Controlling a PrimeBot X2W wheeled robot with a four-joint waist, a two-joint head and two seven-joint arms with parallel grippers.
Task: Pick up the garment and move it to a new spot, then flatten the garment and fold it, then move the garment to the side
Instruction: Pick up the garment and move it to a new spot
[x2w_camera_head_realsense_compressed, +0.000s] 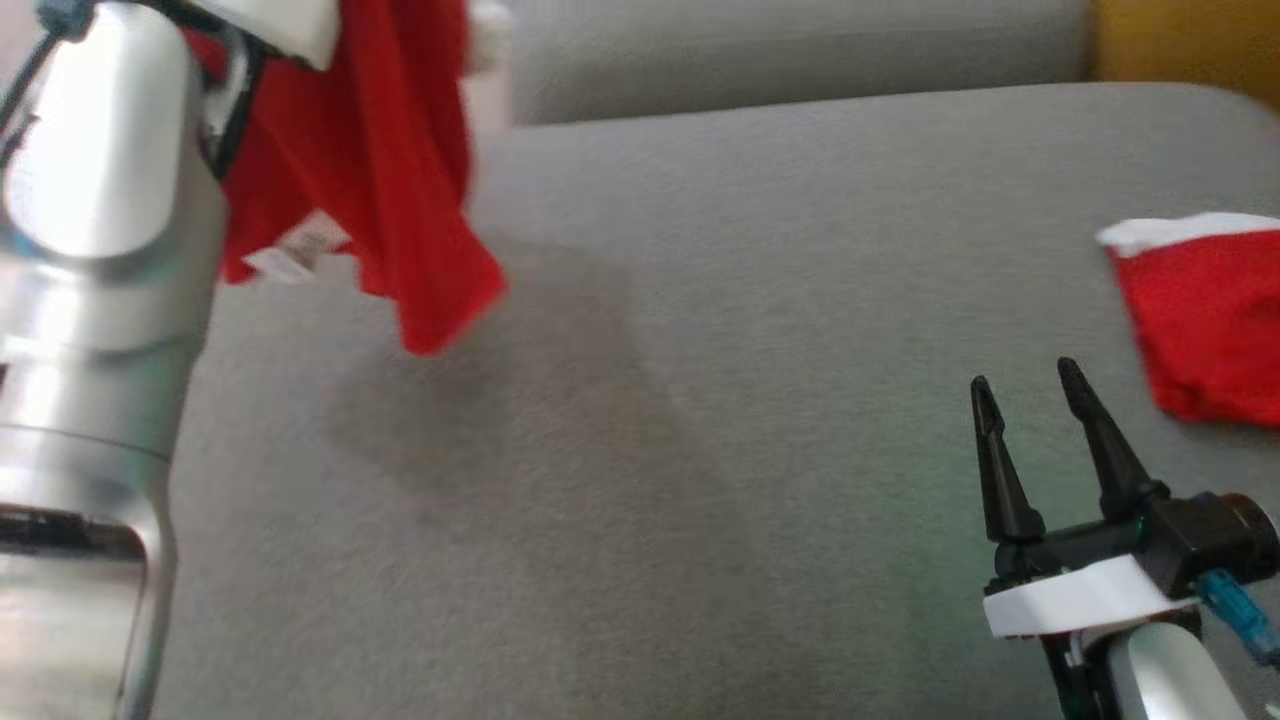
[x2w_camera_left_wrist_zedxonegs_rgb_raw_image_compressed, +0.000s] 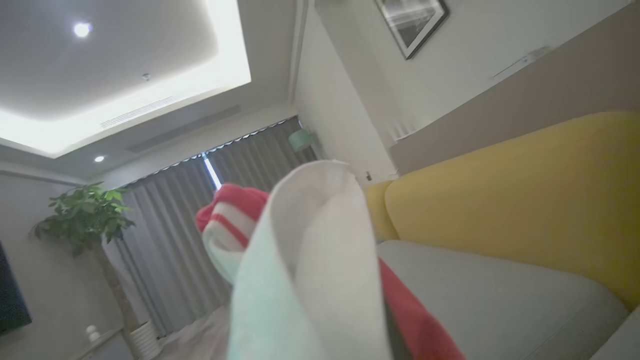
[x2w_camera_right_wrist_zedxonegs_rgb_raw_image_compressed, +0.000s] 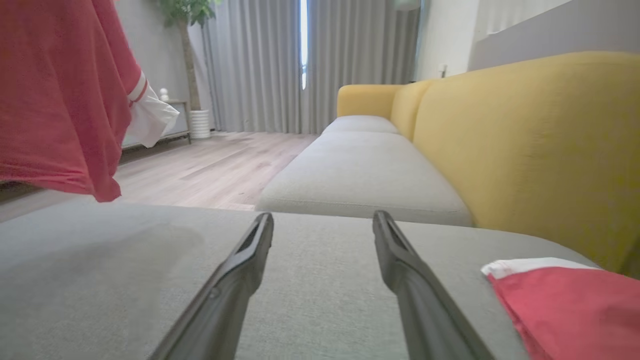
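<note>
A red garment (x2w_camera_head_realsense_compressed: 380, 170) with white trim and a label hangs in the air at the upper left, clear of the grey cushion (x2w_camera_head_realsense_compressed: 700, 450). It hangs from my raised left arm (x2w_camera_head_realsense_compressed: 100, 200), whose fingers are buried in the cloth. In the left wrist view, bunched white and red fabric (x2w_camera_left_wrist_zedxonegs_rgb_raw_image_compressed: 310, 260) covers the fingers. The right wrist view has the hanging garment (x2w_camera_right_wrist_zedxonegs_rgb_raw_image_compressed: 60, 90) at its left. My right gripper (x2w_camera_head_realsense_compressed: 1022, 375) rests low over the cushion at the lower right, open (x2w_camera_right_wrist_zedxonegs_rgb_raw_image_compressed: 322, 216), with nothing between its fingers.
A second red piece with a white edge (x2w_camera_head_realsense_compressed: 1210, 320) lies folded on the cushion just right of my right gripper (x2w_camera_right_wrist_zedxonegs_rgb_raw_image_compressed: 570, 305). The yellow backrest (x2w_camera_right_wrist_zedxonegs_rgb_raw_image_compressed: 525, 140) runs along the right. Another grey seat (x2w_camera_right_wrist_zedxonegs_rgb_raw_image_compressed: 360, 170) and wooden floor (x2w_camera_right_wrist_zedxonegs_rgb_raw_image_compressed: 200, 165) lie beyond.
</note>
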